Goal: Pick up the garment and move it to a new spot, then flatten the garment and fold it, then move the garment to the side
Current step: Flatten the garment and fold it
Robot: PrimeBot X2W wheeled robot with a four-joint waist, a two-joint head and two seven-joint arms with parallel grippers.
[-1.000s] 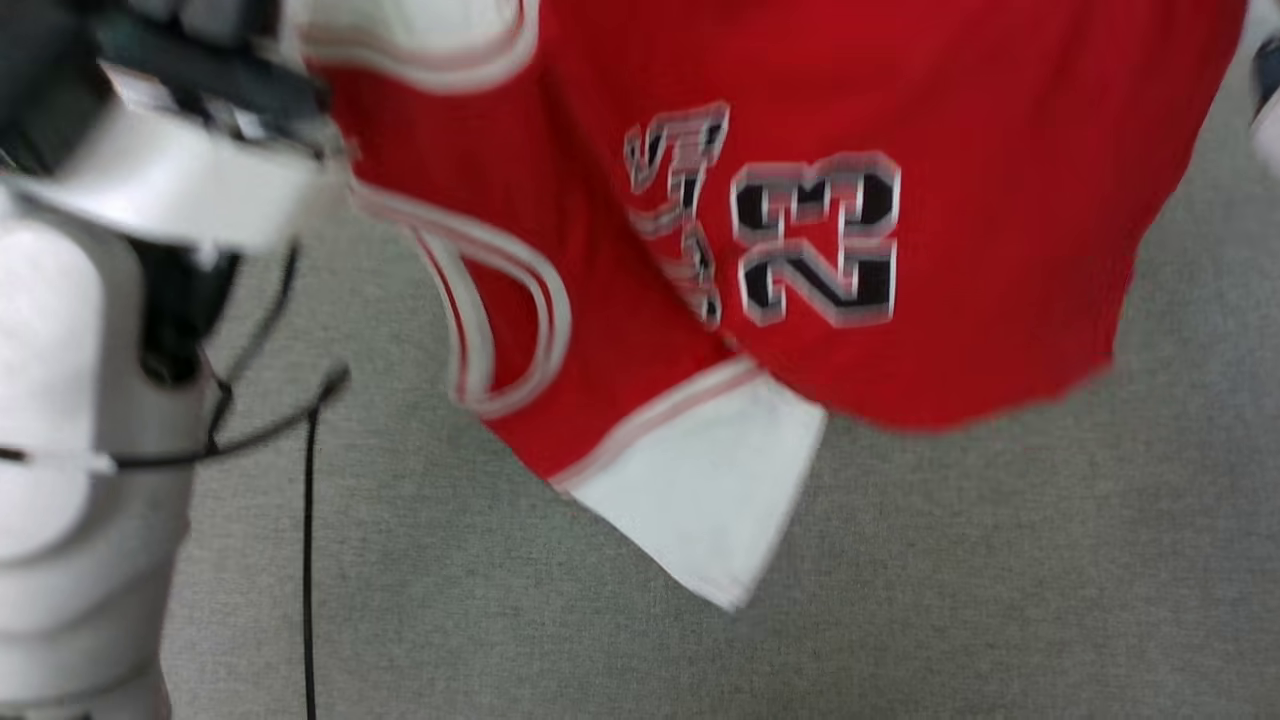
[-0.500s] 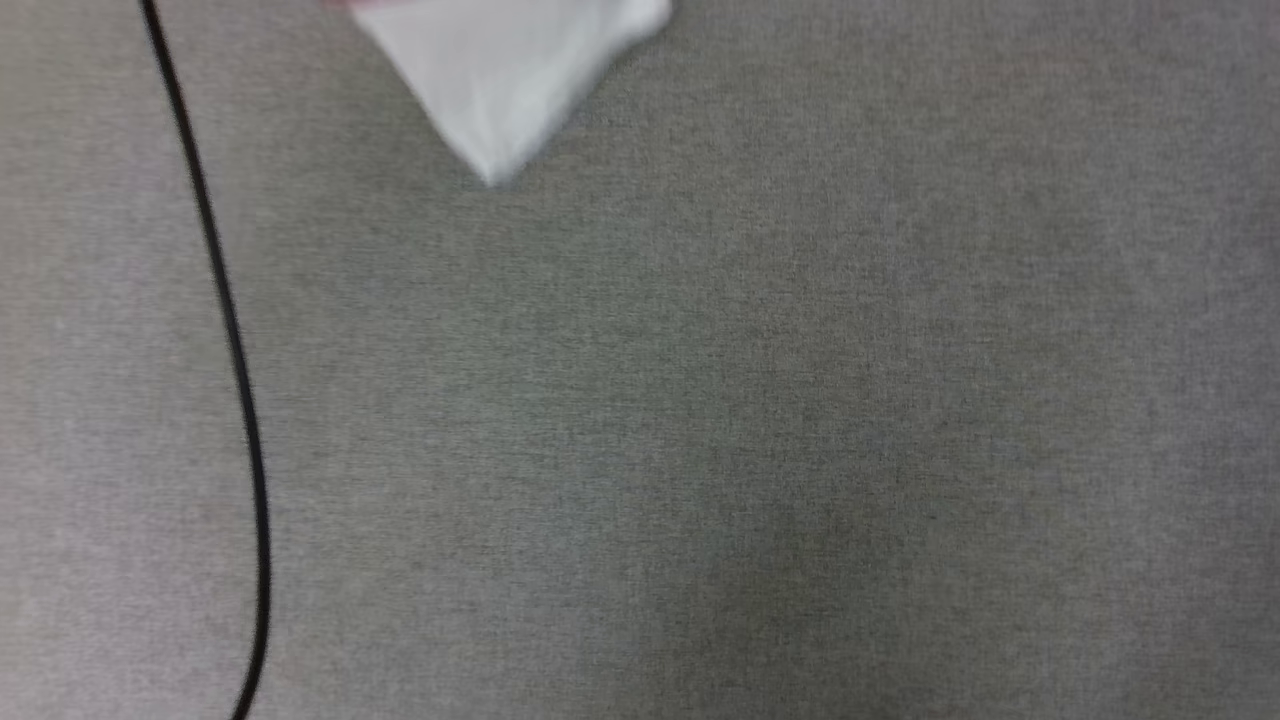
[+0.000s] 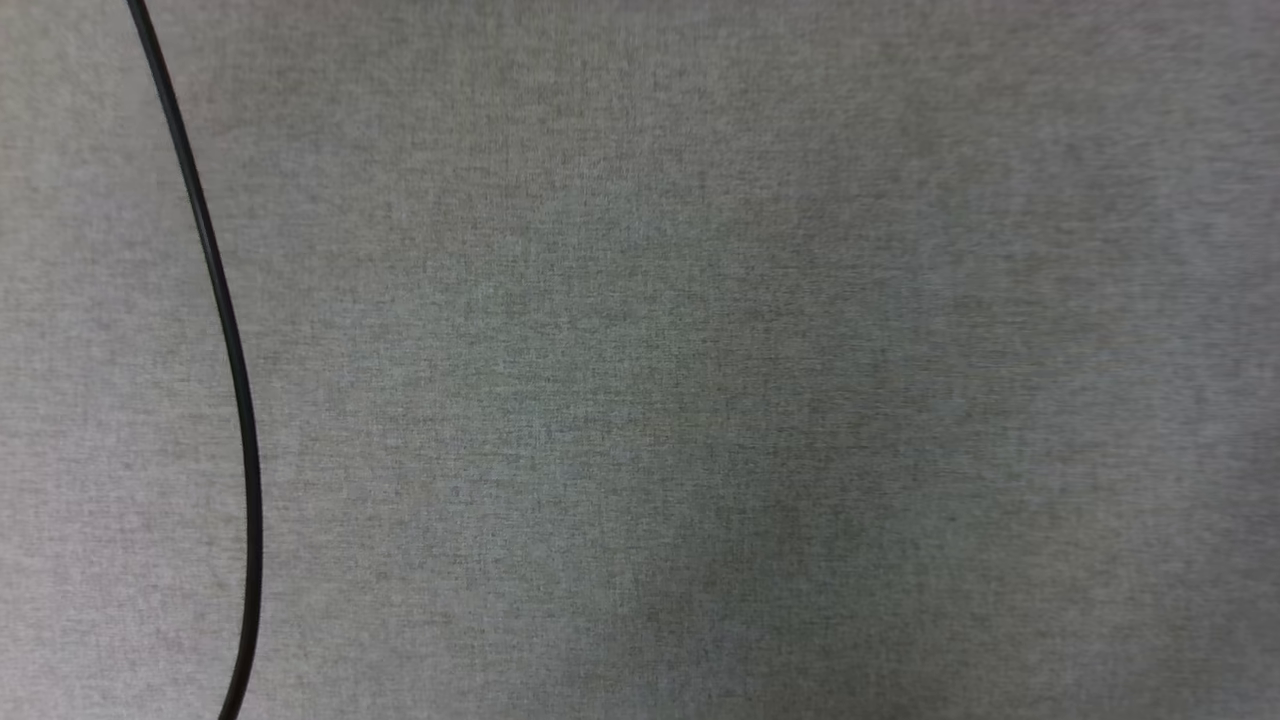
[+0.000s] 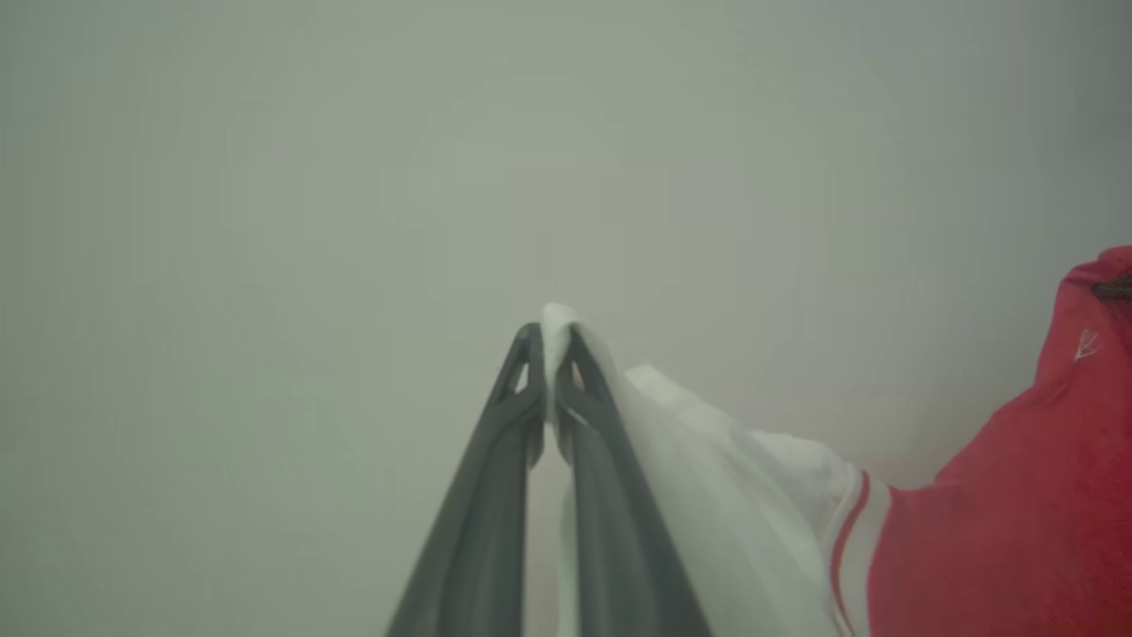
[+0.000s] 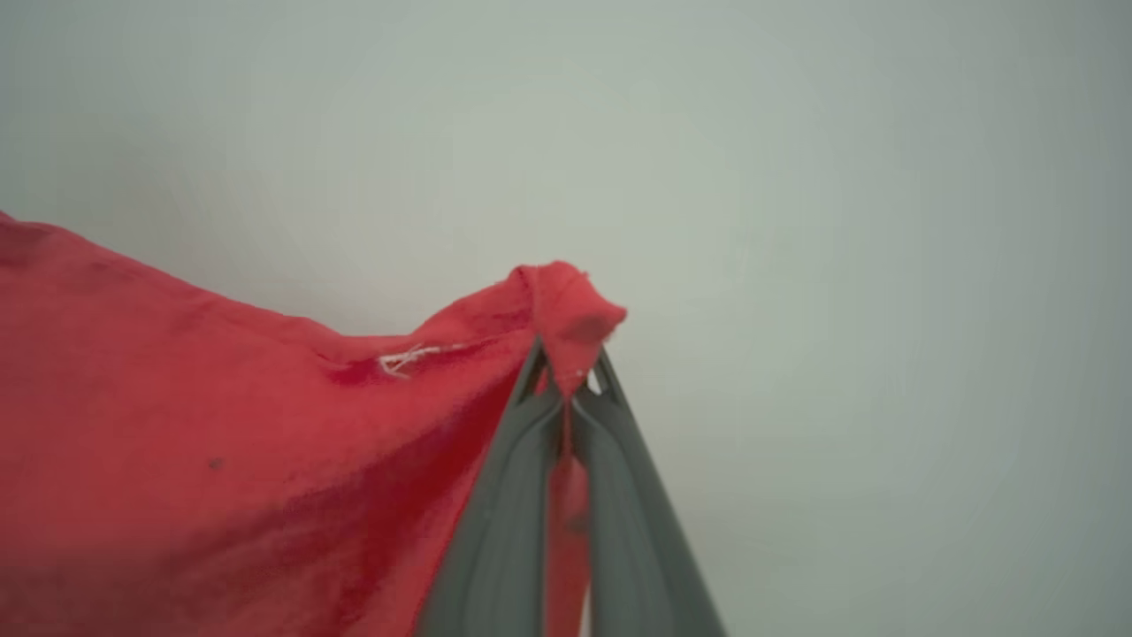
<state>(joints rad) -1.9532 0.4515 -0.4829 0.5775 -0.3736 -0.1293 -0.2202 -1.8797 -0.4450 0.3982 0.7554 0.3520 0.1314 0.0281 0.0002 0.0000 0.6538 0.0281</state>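
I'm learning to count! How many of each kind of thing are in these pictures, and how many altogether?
Shirt: 1
Grippers: 2, the left gripper and the right gripper, both pinched shut on it
Black cable: 1
Total: 4

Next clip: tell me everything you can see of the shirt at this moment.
The shirt is soft red knit cloth with a white sleeve edged in red-and-white striped trim. It is held at two points: the left gripper is shut on a pinch of the white sleeve, and the right gripper is shut on a bunched red corner. A small white stitch mark sits near that corner. The cloth sags in loose creases away from each grip.
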